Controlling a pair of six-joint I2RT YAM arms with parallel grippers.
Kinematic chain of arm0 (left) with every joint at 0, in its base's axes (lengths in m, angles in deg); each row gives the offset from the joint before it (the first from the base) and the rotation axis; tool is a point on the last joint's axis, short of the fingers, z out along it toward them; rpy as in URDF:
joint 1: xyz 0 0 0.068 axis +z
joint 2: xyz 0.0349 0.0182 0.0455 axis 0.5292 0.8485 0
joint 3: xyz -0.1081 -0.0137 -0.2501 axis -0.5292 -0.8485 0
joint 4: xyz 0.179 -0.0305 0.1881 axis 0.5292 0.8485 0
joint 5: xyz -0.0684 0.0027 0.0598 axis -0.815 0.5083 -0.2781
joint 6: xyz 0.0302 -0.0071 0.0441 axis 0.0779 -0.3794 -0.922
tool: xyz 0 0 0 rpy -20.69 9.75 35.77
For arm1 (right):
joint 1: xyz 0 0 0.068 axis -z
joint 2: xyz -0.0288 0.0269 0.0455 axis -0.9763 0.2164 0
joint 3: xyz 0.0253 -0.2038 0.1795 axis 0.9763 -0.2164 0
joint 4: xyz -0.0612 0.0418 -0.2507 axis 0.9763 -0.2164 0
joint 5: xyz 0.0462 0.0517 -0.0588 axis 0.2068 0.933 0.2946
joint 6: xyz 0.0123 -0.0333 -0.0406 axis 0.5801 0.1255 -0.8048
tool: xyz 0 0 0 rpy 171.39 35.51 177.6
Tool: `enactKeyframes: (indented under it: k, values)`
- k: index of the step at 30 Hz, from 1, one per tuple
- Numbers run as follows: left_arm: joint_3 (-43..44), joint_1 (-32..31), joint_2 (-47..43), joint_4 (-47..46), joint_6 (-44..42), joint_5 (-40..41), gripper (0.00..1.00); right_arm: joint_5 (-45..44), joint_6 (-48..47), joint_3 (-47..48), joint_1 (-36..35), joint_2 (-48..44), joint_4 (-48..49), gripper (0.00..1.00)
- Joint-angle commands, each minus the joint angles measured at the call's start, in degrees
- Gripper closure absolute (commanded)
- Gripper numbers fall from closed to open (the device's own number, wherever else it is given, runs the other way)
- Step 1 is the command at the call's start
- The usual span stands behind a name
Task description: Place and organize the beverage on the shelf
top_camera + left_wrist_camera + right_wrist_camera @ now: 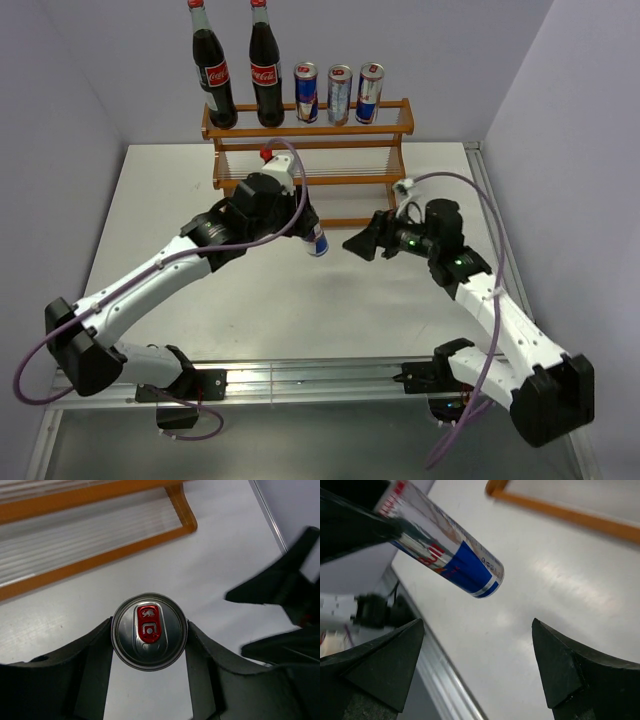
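Overhead, white table [300,320], lilac walls [430,50], left gripper [149,630] clasping can [317,241], right gripper [476,630] spread wide

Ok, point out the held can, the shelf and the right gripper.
held can [149,631], left wrist view, centre of its lid.
shelf [330,131], top external view, top tier's front rail.
right gripper [476,630], right wrist view, midway between its fingertips.

left arm stretched forward, left gripper [310,228] squeezing can [149,630]; right arm bent, right gripper [362,244] wide open, pointing left
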Motion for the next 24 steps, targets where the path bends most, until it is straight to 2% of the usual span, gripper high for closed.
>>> enactKeyframes:
  k: [1, 5, 7, 12, 18, 24]
  values:
    - [-0.52, 1.45, -5.59, 1.39, 0.7, -10.32, 1.0, 7.54, -6.99, 5.7, -5.46, 4.38, 1.21, 0.05]
    - [0.8, 3.48, -7.62, 6.76, 0.27, -15.06, 1.0, 3.49, -21.04, 12.74, -16.63, 9.58, -7.16, 0.05]
    - [1.15, 3.83, -8.93, 7.99, -0.52, -16.83, 1.0, 0.25, -23.18, 15.11, -21.1, 11.51, -9.27, 0.05]
    - [0.97, 3.83, -11.48, 9.93, -2.89, -26.48, 1.0, -3.72, -24.5, 16.53, -23.85, 12.76, -8.32, 0.05]
    - [-1.66, 3.83, -15.97, 7.66, -4.65, -35.55, 1.0, 1.45, -25.47, 15.48, -24.38, 10.91, -6.12, 0.07]
    - [-2.81, 3.83, -18.34, 5.28, -4.74, -41.0, 1.0, 12.7, -26.35, 13.02, -24.91, 9.68, -1.38, 0.14]
